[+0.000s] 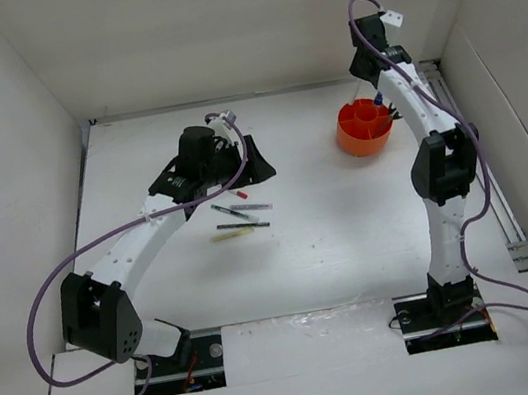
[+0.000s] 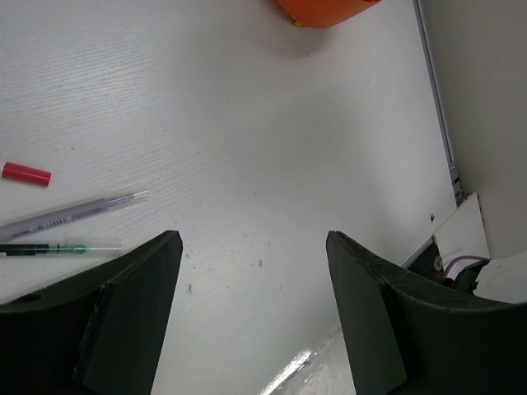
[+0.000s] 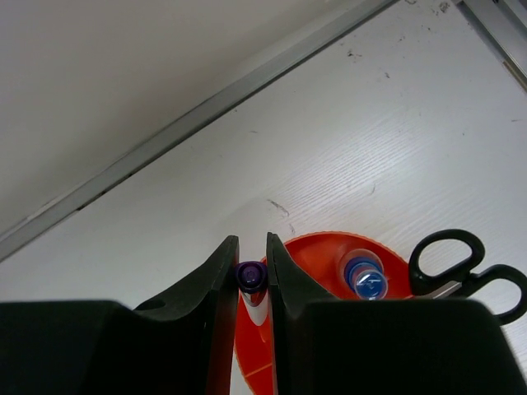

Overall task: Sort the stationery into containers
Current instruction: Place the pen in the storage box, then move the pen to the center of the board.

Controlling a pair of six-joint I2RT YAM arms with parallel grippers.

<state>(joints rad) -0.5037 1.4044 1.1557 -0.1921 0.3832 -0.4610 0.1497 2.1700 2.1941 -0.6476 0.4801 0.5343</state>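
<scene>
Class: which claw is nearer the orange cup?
Right. The right claw hangs over the orange cup, gripping a pen; the left claw is far off, near loose pens.

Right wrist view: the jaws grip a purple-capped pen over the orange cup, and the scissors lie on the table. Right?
No: the scissors stand in the orange cup, handles up; the right wrist view shows it. The rest holds.

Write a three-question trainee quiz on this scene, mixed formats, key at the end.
1. True or false: the black-handled scissors are already in the round orange plastic organiser cup.
2. Multiple choice: the right end effector is A) open, B) shut on a purple-capped pen, C) shut on the scissors.
3. Fill in: the left end effector hangs ____ above the white table.
Key: 1 true; 2 B; 3 open.
</scene>
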